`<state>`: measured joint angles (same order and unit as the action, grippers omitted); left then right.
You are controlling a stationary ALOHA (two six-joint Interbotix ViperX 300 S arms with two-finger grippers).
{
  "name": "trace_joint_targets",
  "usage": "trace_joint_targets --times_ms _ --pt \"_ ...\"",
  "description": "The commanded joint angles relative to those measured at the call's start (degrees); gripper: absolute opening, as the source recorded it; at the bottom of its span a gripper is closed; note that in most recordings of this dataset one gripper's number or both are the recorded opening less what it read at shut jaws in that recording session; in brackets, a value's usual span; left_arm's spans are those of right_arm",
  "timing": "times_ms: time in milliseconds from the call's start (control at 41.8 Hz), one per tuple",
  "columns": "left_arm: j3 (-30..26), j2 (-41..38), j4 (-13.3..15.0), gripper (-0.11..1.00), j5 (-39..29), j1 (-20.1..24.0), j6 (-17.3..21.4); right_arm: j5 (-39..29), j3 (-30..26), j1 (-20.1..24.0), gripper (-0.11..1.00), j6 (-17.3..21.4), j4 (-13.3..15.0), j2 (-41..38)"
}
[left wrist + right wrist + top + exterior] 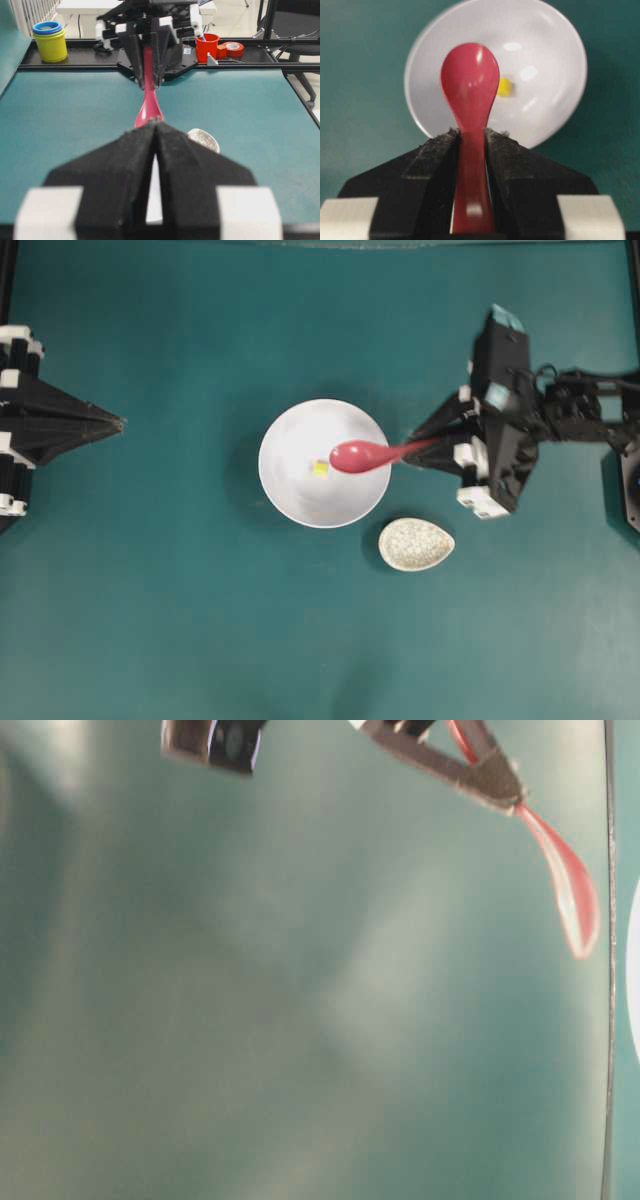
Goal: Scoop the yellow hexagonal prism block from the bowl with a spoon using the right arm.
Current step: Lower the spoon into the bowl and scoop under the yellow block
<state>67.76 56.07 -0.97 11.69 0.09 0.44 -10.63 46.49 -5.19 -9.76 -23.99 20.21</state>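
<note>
The white bowl (290, 495) sits mid-table with the tiny yellow hexagonal block (320, 468) in its bottom. My right gripper (412, 452) is shut on the handle of the red spoon (358, 455). The scoop hangs over the bowl's right half, just right of the block. In the right wrist view the spoon (470, 85) is held between the fingers (432, 150), with the block (504, 87) just beside the scoop in the bowl (550, 100). My left gripper (118, 423) is shut and empty at the far left. In the left wrist view its tips (156, 125) hide most of the bowl.
A small speckled oval spoon rest (416, 544) lies just below and right of the bowl; it also shows in the left wrist view (204, 140). Cups and tape (207, 46) stand beyond the table's far edge.
</note>
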Motion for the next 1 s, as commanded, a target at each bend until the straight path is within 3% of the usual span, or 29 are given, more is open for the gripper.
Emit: trace_joint_targets --times_ms 0,311,526,741,980 --pt "-0.97 -0.26 -0.18 0.00 0.26 0.09 0.00 -4.83 -3.69 -1.76 0.23 0.26 0.00 -0.97" --pt "-0.97 -0.35 -0.18 0.00 0.26 0.09 0.00 -15.73 -10.99 -3.16 0.23 2.20 0.09 -7.47" --pt "-0.97 -0.44 -0.18 0.00 0.26 0.09 0.09 -21.27 -14.68 -3.16 0.23 5.01 1.76 -11.25" --pt "-0.97 -0.35 -0.18 0.00 0.26 0.09 0.09 -21.88 -15.29 -3.16 0.23 8.00 3.87 -13.45" --pt "-0.88 -0.26 -0.18 0.00 0.26 0.09 0.09 -21.80 -15.38 -3.16 0.23 8.70 4.48 -15.38"
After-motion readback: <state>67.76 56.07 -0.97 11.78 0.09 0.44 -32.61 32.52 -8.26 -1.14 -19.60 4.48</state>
